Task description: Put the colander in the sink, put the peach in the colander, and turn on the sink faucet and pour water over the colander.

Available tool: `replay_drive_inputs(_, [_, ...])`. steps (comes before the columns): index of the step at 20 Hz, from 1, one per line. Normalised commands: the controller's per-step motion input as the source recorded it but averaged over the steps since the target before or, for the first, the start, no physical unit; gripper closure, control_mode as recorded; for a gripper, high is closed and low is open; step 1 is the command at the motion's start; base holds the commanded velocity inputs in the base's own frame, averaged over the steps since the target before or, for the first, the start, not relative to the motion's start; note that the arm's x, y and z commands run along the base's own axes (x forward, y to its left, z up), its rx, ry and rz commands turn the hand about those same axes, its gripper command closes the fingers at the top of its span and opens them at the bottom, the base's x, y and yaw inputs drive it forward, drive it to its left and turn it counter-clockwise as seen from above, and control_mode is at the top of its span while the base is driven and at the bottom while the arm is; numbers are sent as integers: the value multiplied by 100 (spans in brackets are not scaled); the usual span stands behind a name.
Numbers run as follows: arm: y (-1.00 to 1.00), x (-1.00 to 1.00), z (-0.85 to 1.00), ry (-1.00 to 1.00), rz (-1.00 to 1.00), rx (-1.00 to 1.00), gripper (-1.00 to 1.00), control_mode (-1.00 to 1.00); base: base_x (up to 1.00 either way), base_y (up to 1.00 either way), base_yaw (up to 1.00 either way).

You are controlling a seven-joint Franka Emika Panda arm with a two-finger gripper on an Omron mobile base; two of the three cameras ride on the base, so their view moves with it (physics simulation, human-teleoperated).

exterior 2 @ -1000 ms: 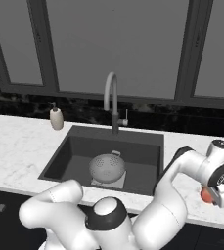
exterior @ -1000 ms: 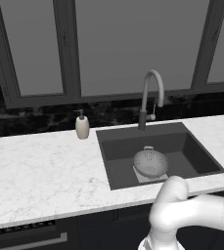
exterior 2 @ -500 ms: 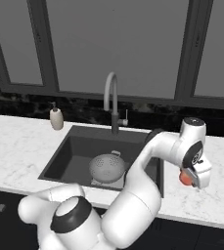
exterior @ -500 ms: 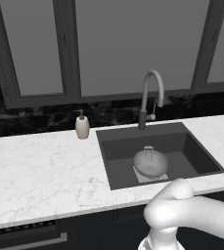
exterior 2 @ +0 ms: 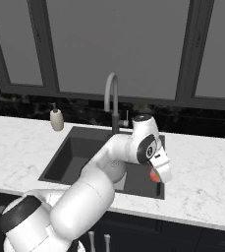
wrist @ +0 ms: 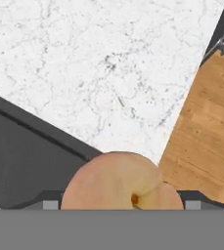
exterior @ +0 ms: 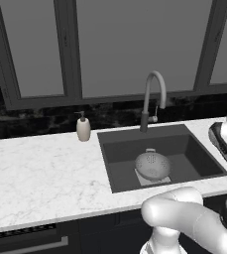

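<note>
peach (wrist: 121, 181) sits btwn jaws, clamped | gripper (exterior 2: 155, 175) over sink (exterior 2: 65, 157) right rim/counter edge | colander (exterior: 153, 165) in sink

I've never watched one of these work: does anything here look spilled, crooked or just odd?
Nothing stands out. The colander sits in the sink, the faucet is dry, and the gripper carries the peach.
</note>
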Motion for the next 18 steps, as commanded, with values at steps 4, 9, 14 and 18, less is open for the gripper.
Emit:
replay_drive_inputs(4, [100,0,1,0,-7,-20,100,-100,0,0,0])
replay_drive_inputs(9, [100,0,4,0,-4,-9,100,-100,0,0,0])
replay_drive_inputs(14, [100,1,3,8,-1,-4,100,-100,0,0,0])
replay_drive_inputs(18, [100,12,0,5,0,-4,100,-100,0,0,0])
